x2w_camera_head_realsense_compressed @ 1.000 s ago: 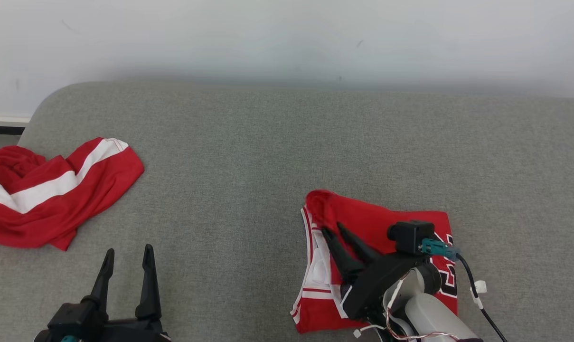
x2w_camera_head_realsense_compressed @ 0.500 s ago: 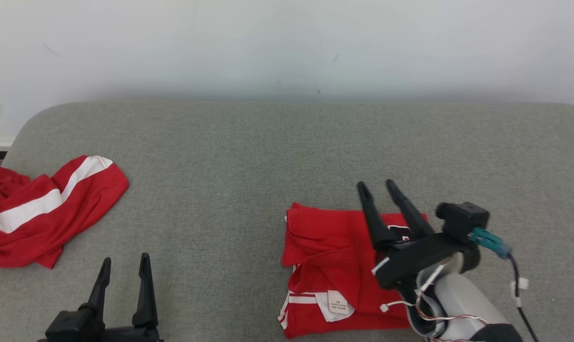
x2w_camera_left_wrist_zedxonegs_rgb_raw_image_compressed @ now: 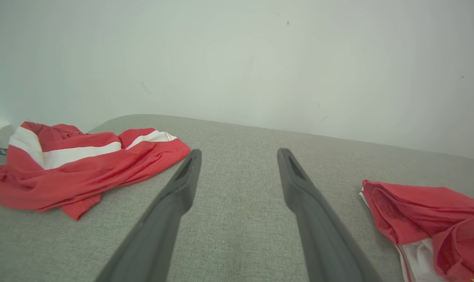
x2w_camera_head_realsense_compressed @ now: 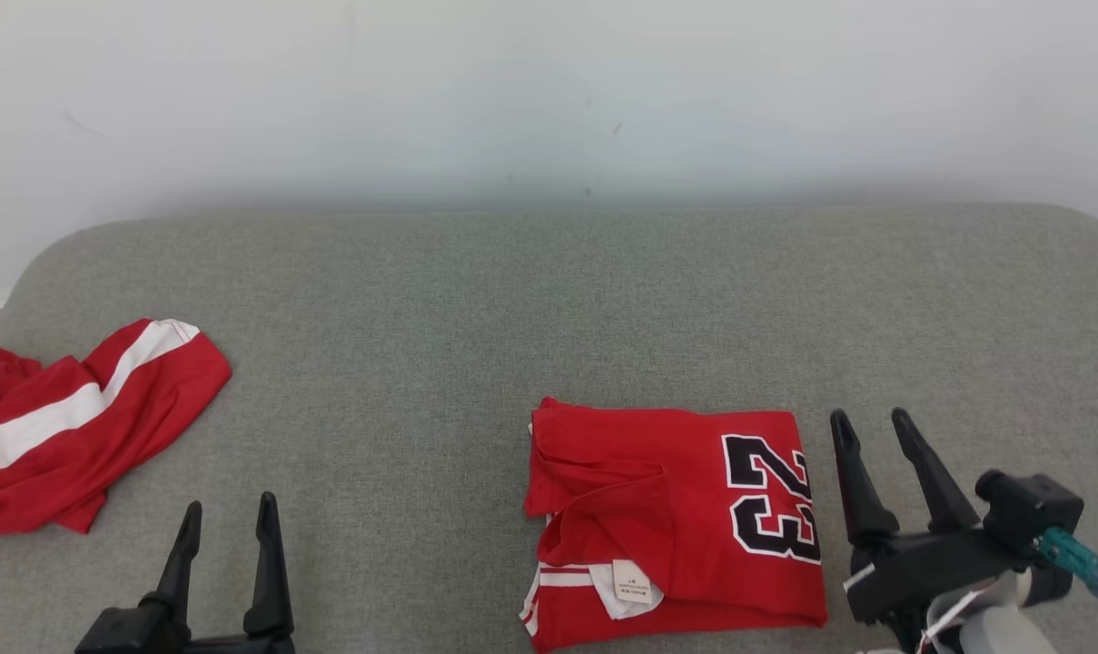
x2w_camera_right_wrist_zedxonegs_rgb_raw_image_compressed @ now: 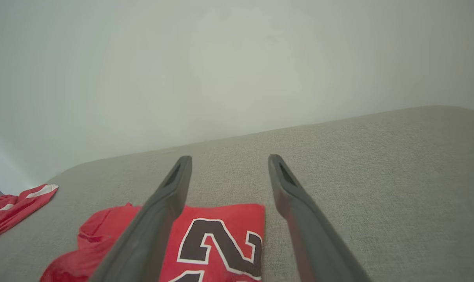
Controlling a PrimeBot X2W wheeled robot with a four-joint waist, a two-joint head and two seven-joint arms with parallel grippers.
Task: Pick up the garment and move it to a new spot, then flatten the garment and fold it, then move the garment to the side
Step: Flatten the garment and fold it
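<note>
A red jersey (x2w_camera_head_realsense_compressed: 671, 518) with a black "23" lies folded into a rough rectangle on the grey cushion, right of centre; a white label shows at its front edge. The folded jersey (x2w_camera_right_wrist_zedxonegs_rgb_raw_image_compressed: 213, 243) lies below my right fingers in the right wrist view, and the jersey's edge (x2w_camera_left_wrist_zedxonegs_rgb_raw_image_compressed: 425, 211) shows at the right of the left wrist view. My right gripper (x2w_camera_head_realsense_compressed: 874, 425) stands open just right of the jersey, apart from it, holding nothing. At the lower left my left gripper (x2w_camera_head_realsense_compressed: 227, 513) is open and empty above bare cushion.
A second red garment with a white stripe (x2w_camera_head_realsense_compressed: 67, 422) lies crumpled at the cushion's left edge, also seen as the striped garment (x2w_camera_left_wrist_zedxonegs_rgb_raw_image_compressed: 76, 164) in the left wrist view. The grey cushion (x2w_camera_head_realsense_compressed: 476, 309) runs back to a pale wall (x2w_camera_head_realsense_compressed: 549, 91).
My right gripper has lifted off the jersey and swung right, leaving it folded with the "23" uncovered. The head camera has shifted, so the whole scene has moved in the picture.
</note>
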